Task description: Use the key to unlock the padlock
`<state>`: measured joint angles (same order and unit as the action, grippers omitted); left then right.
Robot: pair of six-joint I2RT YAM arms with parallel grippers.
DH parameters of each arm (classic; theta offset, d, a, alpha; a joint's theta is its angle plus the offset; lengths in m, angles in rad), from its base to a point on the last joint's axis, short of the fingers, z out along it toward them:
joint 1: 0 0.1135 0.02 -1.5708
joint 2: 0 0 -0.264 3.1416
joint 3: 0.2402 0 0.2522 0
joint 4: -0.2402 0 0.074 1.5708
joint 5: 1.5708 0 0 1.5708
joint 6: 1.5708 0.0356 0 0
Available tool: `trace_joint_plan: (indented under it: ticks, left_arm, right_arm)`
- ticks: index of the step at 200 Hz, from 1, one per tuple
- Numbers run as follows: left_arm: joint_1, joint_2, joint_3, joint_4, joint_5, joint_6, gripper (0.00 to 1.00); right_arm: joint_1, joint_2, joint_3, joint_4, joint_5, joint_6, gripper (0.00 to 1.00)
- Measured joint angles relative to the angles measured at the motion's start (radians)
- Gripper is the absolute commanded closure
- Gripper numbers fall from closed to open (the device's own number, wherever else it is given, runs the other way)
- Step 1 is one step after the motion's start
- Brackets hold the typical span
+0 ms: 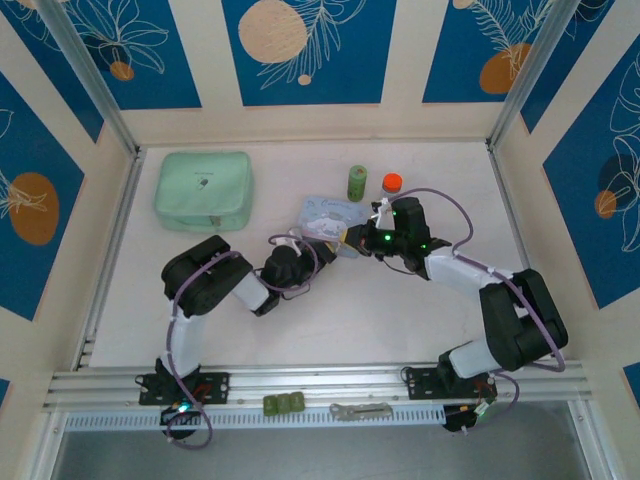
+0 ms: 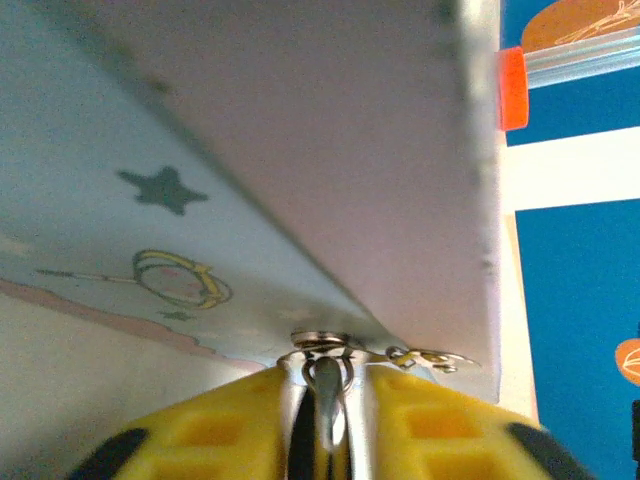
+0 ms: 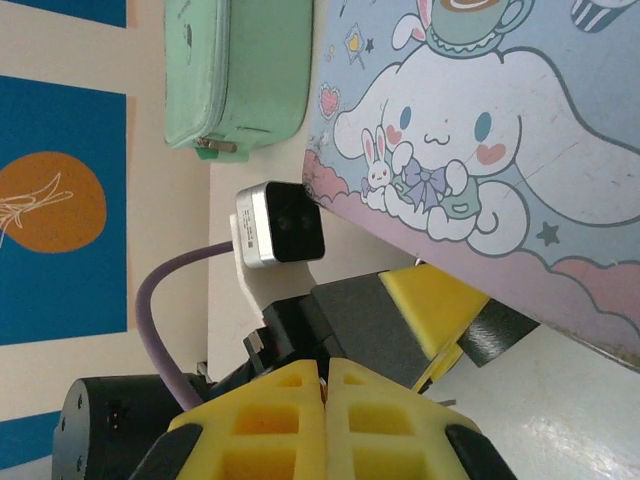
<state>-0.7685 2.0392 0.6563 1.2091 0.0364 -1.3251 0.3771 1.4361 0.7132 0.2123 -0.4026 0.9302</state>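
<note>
While the right gripper (image 3: 324, 368) is clenched tight beside the tin (image 1: 325, 212), toward the desk's (image 1: 400, 300) far edge, the padlock (image 2: 326, 410) hangs from the tin's hasp (image 2: 318, 343) between the slightly parted jaws of the left gripper (image 2: 325, 378); whether they pinch it I cannot tell.

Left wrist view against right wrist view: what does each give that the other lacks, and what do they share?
Left wrist: a thin silvery piece with a ring, apparently the key, sits between the left gripper fingers, close against the pale blue tin, with an orange cap behind. Right wrist: the right gripper with its fingers pressed together, the tin's cartoon print, the green pouch and the left wrist camera. Shared: the tin and the left gripper's yellow fingers.
</note>
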Motion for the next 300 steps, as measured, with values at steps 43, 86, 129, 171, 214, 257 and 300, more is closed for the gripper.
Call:
trace_joint_plan:
  ticks: [43, 86, 129, 171, 214, 257, 300]
  left_arm:
    - [0.000, -0.023, -0.043, 0.017, -0.016, -0.001, 0.51]
    - [0.000, -0.123, -0.176, 0.024, -0.019, -0.005, 0.51]
    - [0.002, -0.260, -0.202, -0.002, 0.026, -0.009, 0.52]
    - [0.002, -0.346, -0.137, -0.021, 0.062, -0.008, 0.51]
    - [0.002, -0.344, -0.120, -0.020, 0.075, -0.022, 0.52]
    - [-0.003, -0.272, -0.084, 0.026, 0.082, -0.068, 0.54]
    - [-0.010, -0.238, -0.073, 0.087, 0.082, -0.107, 0.61]
  right_arm:
    - [0.000, -0.006, 0.000, -0.031, 0.004, -0.026, 1.00]
    - [0.008, -0.062, 0.008, -0.063, 0.038, -0.053, 1.00]
    - [0.066, -0.093, 0.011, -0.082, 0.174, -0.053, 1.00]
    - [0.105, -0.096, 0.003, -0.063, 0.301, -0.002, 1.00]
    - [0.107, -0.095, -0.011, -0.001, 0.324, 0.060, 1.00]
    - [0.098, -0.039, -0.043, 0.119, 0.295, 0.145, 1.00]
    - [0.097, -0.017, -0.062, 0.170, 0.278, 0.189, 1.00]
